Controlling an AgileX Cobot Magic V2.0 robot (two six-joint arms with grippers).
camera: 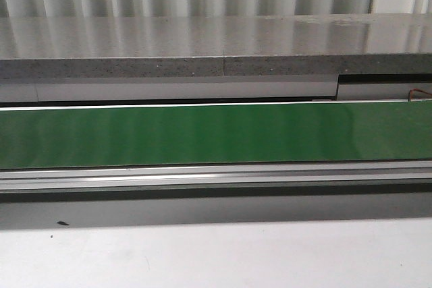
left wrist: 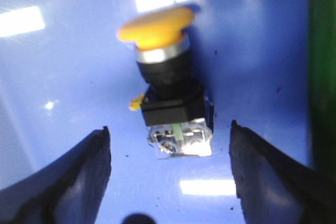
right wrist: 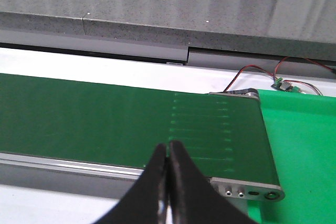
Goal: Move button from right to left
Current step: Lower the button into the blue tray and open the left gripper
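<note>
**Button lies on blue surface between spread left fingers; right pincer closed over conveyor**

A long green conveyor belt (camera: 216, 133) runs across the front view, framed by a metal rail (camera: 216, 177) on the near side and a grey speckled stone ledge (camera: 216, 48) on the far side. Neither arm shows in that view, and the belt carries nothing along the stretch seen there.

In the right wrist view, the belt's end roller housing (right wrist: 247, 190) sits at the edge of a brighter green mat (right wrist: 299, 145). Beyond the belt's end, thin red and black wires (right wrist: 257, 72) lead to a small circuit board (right wrist: 281, 84) beside the ledge. The right gripper (right wrist: 168, 182) hangs above the near rail of the belt, its two dark fingers pressed together with nothing between them.

The left wrist view looks down on a glossy blue surface (left wrist: 63, 77); whether this is the floor of a bin or tray cannot be told. The button (left wrist: 168, 87) lies on its side there, its yellow-orange cap (left wrist: 155, 27) pointing away from the fingers, black collar behind it, and its clear-faced blocky base with a green mark nearest them. The left gripper (left wrist: 170, 177) is spread wide, a dark fingertip (left wrist: 86, 171) standing to either side of the button's base and apart from it. A strip of green shows just beside the blue surface.
</note>
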